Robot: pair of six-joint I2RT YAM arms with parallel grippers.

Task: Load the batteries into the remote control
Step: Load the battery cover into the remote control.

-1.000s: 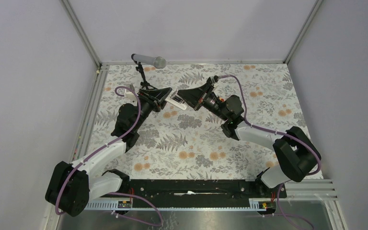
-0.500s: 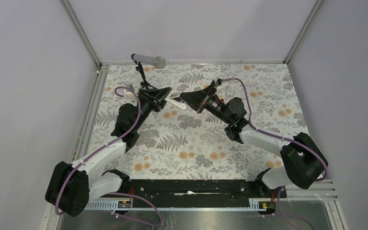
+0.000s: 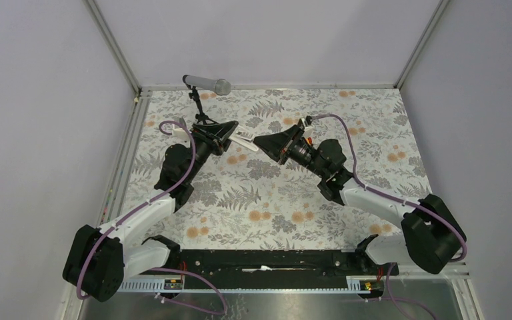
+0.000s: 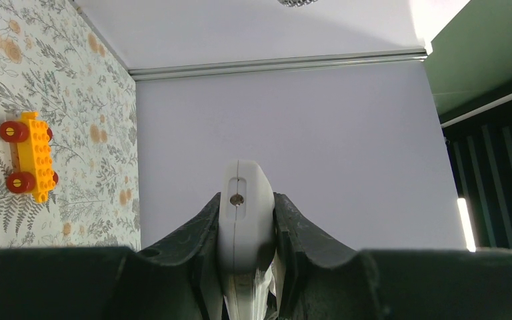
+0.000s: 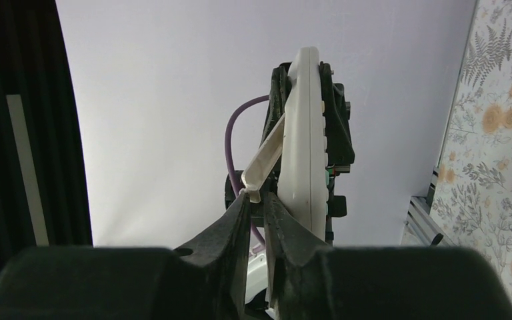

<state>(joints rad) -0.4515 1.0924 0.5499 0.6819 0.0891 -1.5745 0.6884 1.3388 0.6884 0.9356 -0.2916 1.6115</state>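
Note:
My left gripper (image 3: 230, 133) (image 4: 247, 197) is shut on the white remote control (image 4: 243, 227), holding it flat above the table. In the right wrist view the remote control (image 5: 305, 133) appears upright with its buttons facing right. A flat white cover piece (image 5: 265, 160) tilts away from its back. My right gripper (image 3: 256, 141) (image 5: 257, 198) stands just to the right of the remote. Its jaws are a narrow gap apart, with the cover's free end at their tips. The batteries are out of view.
An orange toy car (image 4: 32, 157) with red wheels lies on the floral table surface (image 3: 273, 207). A microphone (image 3: 207, 84) on a small stand stands at the back left, close behind the left gripper. Walls enclose the table on three sides.
My right arm has drawn back to the right and toward the front, away from the remote. Its jaws have parted slightly. The left gripper has stayed still with the remote.

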